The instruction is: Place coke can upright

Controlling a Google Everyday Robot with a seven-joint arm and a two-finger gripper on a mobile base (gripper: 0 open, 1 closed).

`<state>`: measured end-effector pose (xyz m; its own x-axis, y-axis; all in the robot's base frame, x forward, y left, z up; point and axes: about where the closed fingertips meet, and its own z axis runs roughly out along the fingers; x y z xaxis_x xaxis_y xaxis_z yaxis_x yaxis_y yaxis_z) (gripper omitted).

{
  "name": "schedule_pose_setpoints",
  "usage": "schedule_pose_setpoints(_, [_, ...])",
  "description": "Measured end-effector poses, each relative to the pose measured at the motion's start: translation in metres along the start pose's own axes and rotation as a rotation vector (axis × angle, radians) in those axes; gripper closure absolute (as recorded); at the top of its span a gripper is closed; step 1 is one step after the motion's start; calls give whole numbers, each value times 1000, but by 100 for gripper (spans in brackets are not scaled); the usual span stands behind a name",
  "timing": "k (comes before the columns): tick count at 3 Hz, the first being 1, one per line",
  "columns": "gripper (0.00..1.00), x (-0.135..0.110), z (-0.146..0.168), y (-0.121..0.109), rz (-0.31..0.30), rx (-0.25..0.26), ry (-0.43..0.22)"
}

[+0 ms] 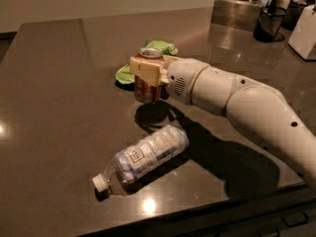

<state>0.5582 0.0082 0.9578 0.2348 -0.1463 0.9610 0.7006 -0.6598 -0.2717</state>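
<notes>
Coke can (146, 90): upright, silver top facing up, red body partly covered by the gripper; it is at the middle part of the dark tabletop (54, 107). I cannot tell whether its base touches the surface or sits just above it.
Gripper (148, 71): at the coke can, pinching its upper half from the sides; one beige finger (144, 71) lies across the can's near face, the other is hidden behind it.
Arm (247, 105): white, reaching in from the right of the coke can, its wrist just beside the can.
Snack bag (163, 47): green, directly behind the coke can, with a part showing to the can's left; touching or nearly so.
Water bottle (146, 156): clear, lying on its side in front of the coke can, apart from it, with the white cap (99, 182) pointing away to the front left.
Shadow (154, 115): dark patch on the tabletop just in front of the coke can.
Dark cup (268, 23): far behind and to the right of the coke can.
</notes>
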Motion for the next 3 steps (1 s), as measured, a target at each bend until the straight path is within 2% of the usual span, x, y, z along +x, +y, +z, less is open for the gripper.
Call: schedule_pose_setpoints(3, [100, -21, 8, 2, -40, -78, -6])
